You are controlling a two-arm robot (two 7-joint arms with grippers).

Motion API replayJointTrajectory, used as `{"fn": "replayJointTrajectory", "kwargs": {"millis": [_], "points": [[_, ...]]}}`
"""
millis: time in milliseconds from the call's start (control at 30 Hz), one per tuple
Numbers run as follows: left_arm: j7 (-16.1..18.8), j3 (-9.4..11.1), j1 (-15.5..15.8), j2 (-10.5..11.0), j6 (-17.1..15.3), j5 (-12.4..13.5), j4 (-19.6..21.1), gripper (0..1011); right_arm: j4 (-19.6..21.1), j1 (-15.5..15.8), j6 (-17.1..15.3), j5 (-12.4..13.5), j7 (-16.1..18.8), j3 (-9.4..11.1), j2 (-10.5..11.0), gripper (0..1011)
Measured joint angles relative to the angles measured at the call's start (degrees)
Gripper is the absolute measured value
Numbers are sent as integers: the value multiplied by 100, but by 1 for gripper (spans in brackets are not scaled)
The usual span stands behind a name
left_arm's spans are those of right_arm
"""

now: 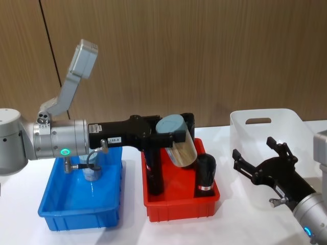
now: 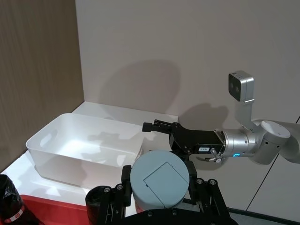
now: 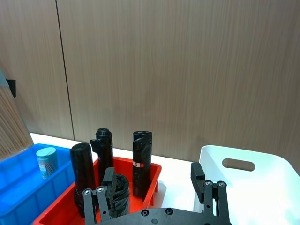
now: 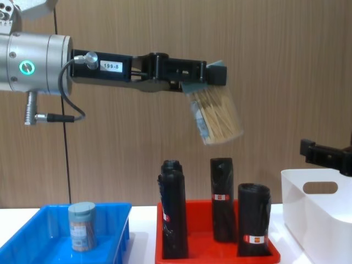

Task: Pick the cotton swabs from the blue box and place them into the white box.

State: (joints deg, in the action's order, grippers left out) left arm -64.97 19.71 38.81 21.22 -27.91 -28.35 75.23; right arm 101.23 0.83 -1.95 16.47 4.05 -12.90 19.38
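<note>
My left gripper (image 1: 171, 131) is pinched on the held tub (image 1: 183, 149), a small clear plastic cylinder of pale cotton swabs w/ a grey-blue round lid, gripped at the lid end. It hangs high above the red tray (image 1: 179, 210), a shallow red plastic bin; it is tilted, lid up by the fingers, sticks slanting down, well apart from the rolls below. From the left wrist cam the lid (image 2: 159, 180) faces me and hides the tub's body.

A second tub (image 4: 81, 226) of the same kind stands upright in the blue box (image 1: 76, 213), a shallow bright blue plastic tray w/ low rim, just left of the red tray. From the head cam it's partly hidden behind the arm's cable (image 1: 92, 158).

The white box (image 1: 286, 120), a tall white plastic bin w/ oval handle cut-out, sits right of the red tray w/ a gap between; the chest cam cuts off its right side.

The right gripper (image 1: 254, 148) hovers right of the red tray, on the near side of the white box, fingers spread; the chest cam shows only its tip at the edge.

Tall black rolls (image 4: 223, 206) w/ red labels stand upright in the red tray. I count three from the chest cam and approx four from the right wrist cam; they overlap, so I can't give an exact no.
</note>
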Motion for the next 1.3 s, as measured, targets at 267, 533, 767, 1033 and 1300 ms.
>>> {"fn": "replayJointTrajectory", "kwargs": {"millis": [267,533,767,1033,1300], "points": [[-43,12,22,-4,-4,17,-12,673,31,-21,0,19,289,50,92,1002],[-68,18,33,-8,-9,26,-19,673,66,-79,-32,61,799,139,276,1002],[-80,22,37,-9,-9,29,-23,673,69,-154,-39,124,1336,224,464,1002],[-85,24,40,-9,-9,33,-24,673,38,-267,-46,191,2027,295,649,1002],[-90,24,43,-9,-8,35,-24,673,-31,-469,-132,295,2843,355,845,1002]]}}
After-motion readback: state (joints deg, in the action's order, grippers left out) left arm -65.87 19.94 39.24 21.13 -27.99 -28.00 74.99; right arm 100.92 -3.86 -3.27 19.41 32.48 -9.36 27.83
